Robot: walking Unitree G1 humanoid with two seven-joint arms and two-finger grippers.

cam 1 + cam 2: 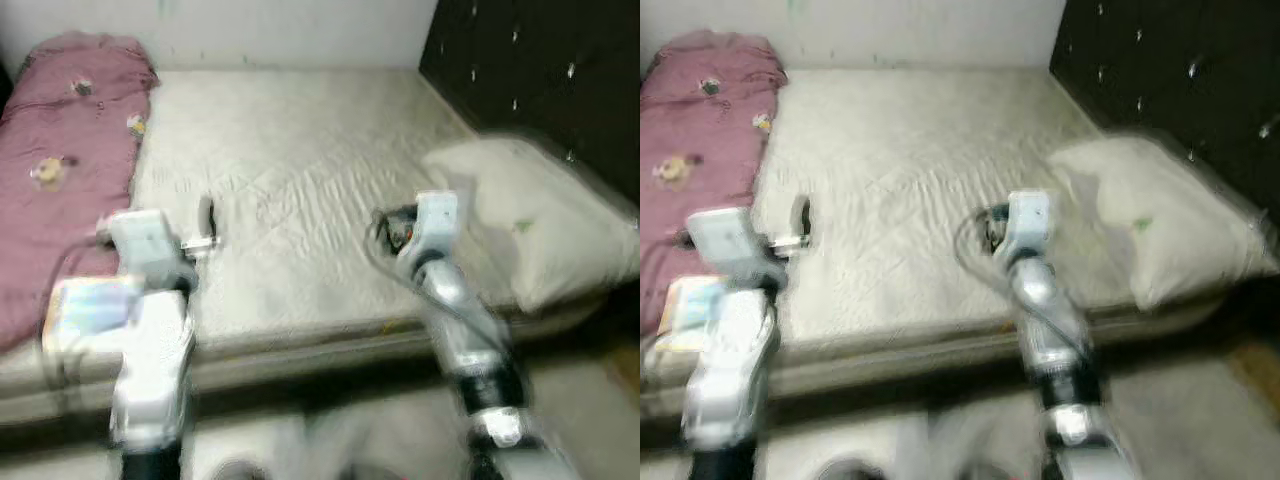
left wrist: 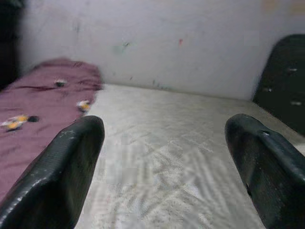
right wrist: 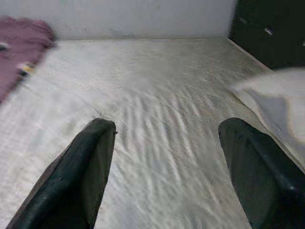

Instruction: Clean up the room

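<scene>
A bed with a cream quilted mattress (image 1: 300, 180) lies before me. A pink blanket (image 1: 60, 150) with small prints is bunched along its left side, and a white pillow (image 1: 530, 220) rests at its right edge. Both arms are raised over the near part of the mattress. My left gripper (image 2: 167, 167) is open with nothing between its fingers (image 2: 62, 167); the blanket (image 2: 38, 105) lies off to one side of it. My right gripper (image 3: 167, 167) is open and empty too, with the pillow (image 3: 276, 95) beside it.
A dark tufted headboard (image 1: 540, 70) stands along the right side of the bed, and a white wall (image 1: 250, 30) runs behind it. The mattress front edge (image 1: 300, 340) lies just ahead of me, above grey floor (image 1: 350, 430). The head views are blurred.
</scene>
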